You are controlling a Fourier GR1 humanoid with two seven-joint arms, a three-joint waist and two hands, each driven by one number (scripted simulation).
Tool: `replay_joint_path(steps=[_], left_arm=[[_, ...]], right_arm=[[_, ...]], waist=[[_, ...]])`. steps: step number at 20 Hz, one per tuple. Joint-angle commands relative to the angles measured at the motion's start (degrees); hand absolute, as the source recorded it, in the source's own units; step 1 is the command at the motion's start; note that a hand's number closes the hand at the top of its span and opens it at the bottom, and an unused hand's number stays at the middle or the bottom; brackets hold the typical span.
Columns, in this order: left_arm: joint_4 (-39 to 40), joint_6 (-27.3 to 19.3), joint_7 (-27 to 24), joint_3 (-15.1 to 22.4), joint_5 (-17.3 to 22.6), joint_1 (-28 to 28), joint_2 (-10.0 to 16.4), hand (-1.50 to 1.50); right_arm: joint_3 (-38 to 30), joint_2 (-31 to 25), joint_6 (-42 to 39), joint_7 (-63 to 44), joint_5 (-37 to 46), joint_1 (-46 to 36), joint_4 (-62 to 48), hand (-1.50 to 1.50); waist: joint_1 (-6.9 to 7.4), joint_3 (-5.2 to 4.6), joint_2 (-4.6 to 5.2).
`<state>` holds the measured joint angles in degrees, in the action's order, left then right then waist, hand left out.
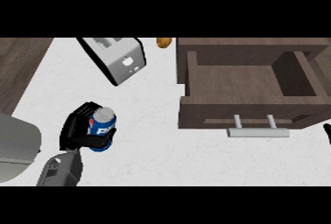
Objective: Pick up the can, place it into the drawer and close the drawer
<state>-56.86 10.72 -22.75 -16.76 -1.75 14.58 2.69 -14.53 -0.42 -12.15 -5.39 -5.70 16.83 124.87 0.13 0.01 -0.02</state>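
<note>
At far left edge, noted a grey object [16,146], cut off by the frame and not identifiable. Just right of it, found the left hand [76,129] clamped round the can [103,124], with fingers [84,141] wrapped across the blue side from the left. Saw the can's silver top turned up toward the view, so read the long axis as roughly upright. Could not tell lifted from resting on the counter [161,153].

Further right and toward the back, noted a toaster [119,57], well apart from the can, and an orange item [163,42] just beyond it, near the drawer's back corner.

Rightward again, found the drawer [249,107] standing open, with the wooden floor of its inside in plain view and the handle [257,132] on the near front wall. Placed the drawer to the right of the can and somewhat farther back, well apart, with bare counter between.

Judged the coming move as a carry to the right and a little away, over the drawer's left or front wall, then a lowering with the can upright. Judged the left hand the one for that carry, being on the can.

At right edge, caught only a black sliver of the right hand [328,131], near the handle; could not tell open from closed. Judged that hand nearer the handle, so better placed for the push shut.
</note>
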Motion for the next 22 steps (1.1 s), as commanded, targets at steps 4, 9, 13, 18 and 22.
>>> replay_joint_path(steps=[4, 9, 13, 18, 22], left_arm=[[-12.73, -9.62, 10.64, 5.21, 4.00, 0.67, -2.61, 1.50], [-19.72, -12.73, 18.06, 10.56, 2.87, 3.78, -2.65, 1.50], [-24.04, -15.33, 19.94, 13.78, 0.48, 5.54, -2.67, 1.50], [-25.23, -23.39, 27.73, 22.47, 1.69, 11.87, -2.69, 1.50], [-23.52, -23.91, 33.75, 20.94, 1.61, 20.06, -2.69, 1.50]], right_arm=[[-1.17, -0.03, -1.31, 1.87, -0.83, 3.16, 1.40, -1.50], [1.21, 0.28, -1.16, 2.43, 0.54, 3.04, 0.68, -1.50], [0.44, 0.38, -1.06, 2.33, -0.58, 4.25, 2.51, -1.50], [-3.34, -1.53, -1.43, 0.91, -3.85, 2.13, 0.82, -1.50], [2.48, 0.36, 2.37, -2.82, 0.68, 2.56, 6.81, -1.50]], waist=[[-0.35, 0.02, -0.14], [-0.36, 0.02, -0.11], [-0.46, 0.01, -0.10], [-0.71, 0.01, -0.07], [-0.79, -0.01, -0.03]])
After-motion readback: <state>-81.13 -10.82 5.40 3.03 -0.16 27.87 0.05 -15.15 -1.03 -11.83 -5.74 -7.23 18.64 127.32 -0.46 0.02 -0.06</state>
